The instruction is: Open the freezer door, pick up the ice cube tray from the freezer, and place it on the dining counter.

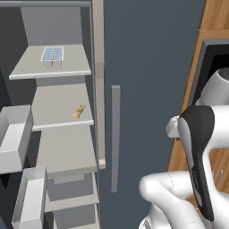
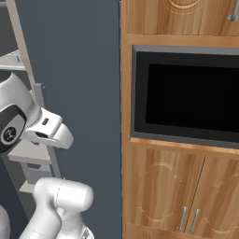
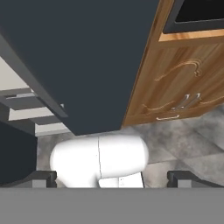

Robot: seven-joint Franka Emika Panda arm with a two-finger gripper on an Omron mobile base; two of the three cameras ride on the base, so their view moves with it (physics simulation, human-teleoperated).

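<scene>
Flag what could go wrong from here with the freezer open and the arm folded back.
1. The ice cube tray sits on the top shelf, well above the folded arm: a long reach up, likely awkward.
2. The white door bins jut in at the left and could clip the arm as it goes in.
3. The gripper, open and aimed at the floor, must swing round beside the plain grey door; it could scrape.

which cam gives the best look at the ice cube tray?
Left base view. The ice cube tray sits in full sight on the freezer's top shelf, its blue grid readable. The right base view catches just a sliver of shelf edges past the closed grey door; the hand view looks down at lower shelves and floor.
</scene>
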